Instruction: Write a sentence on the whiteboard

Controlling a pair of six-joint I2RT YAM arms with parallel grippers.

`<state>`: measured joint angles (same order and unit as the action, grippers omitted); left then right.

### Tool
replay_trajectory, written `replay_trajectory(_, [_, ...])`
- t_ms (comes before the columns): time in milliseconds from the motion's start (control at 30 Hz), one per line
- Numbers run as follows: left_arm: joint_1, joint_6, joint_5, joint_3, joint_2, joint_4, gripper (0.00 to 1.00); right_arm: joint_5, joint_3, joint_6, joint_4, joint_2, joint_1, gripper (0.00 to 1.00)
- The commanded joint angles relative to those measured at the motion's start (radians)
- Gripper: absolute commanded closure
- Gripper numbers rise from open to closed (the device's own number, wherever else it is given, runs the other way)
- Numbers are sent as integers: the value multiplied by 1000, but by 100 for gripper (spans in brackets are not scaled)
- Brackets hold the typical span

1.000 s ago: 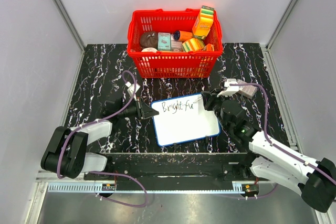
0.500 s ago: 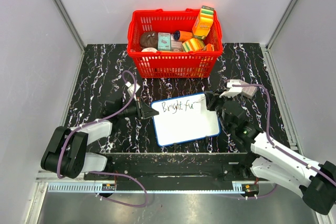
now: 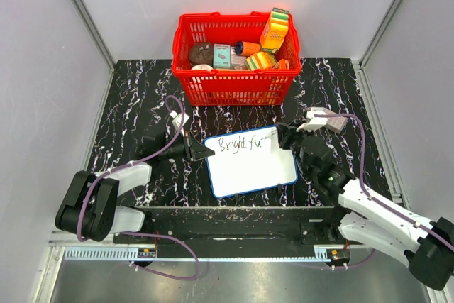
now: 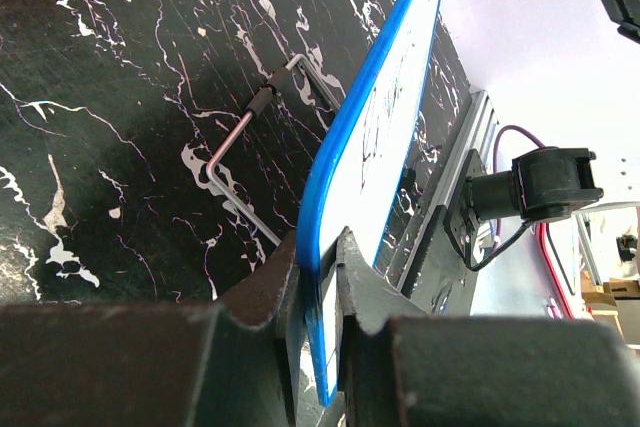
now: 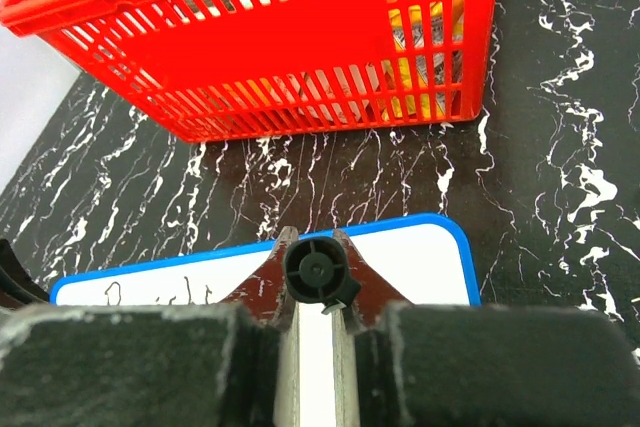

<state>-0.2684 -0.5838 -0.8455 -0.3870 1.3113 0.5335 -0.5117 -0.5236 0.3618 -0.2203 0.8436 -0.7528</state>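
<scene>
My left gripper (image 4: 320,247) is pinched narrow on the blue rim of the whiteboard (image 3: 252,164), with one finger on each face of its left edge, so I have it clamped there. The whiteboard is propped up at a slant on the black marbled table (image 3: 135,97) just on the near side of the red basket (image 3: 237,86). It is apart from the basket and turned a little, so its right end sits closer to the basket than its left.

My right gripper (image 5: 312,247) is closed tight around a marker (image 5: 318,272). From the wrist I look straight down its round black end, wedged between my two fingers. That hand hangs over the corner of the board nearest the basket's right end.

The sentence (image 3: 243,145) runs along the side of the board that faces the basket, in thin black strokes. It reads "Bright fu" (the last letters are small, and I cannot make out more than that). Its end lies just beside my right gripper.

Inside the basket lie several packets and boxes. A yellow carton (image 3: 275,28) with a green top stands at the basket's far right corner.
</scene>
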Motion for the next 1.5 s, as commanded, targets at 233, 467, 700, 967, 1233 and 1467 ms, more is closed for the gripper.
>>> replay_trajectory(233, [9,122,122,-10,36,-33,100,1,-47,-20,-90,32,0,100])
replay_trajectory(467, [9,121,120,-10,36,-32,100,-4,-47,-23,-93,52,-2,100])
replay_trajectory(700, [9,122,120,-10,37,-32,100,-1,-39,-18,-77,52,-2,100])
replay_trajectory(967, [9,122,120,-12,36,-32,100,16,-15,2,-33,23,-2,100])
replay_trajectory(1233, [9,121,120,-12,39,-32,100,36,22,25,-8,-1,-2,100])
replay_trajectory(1467, [9,121,120,-13,37,-32,100,59,40,46,16,-23,-2,100])
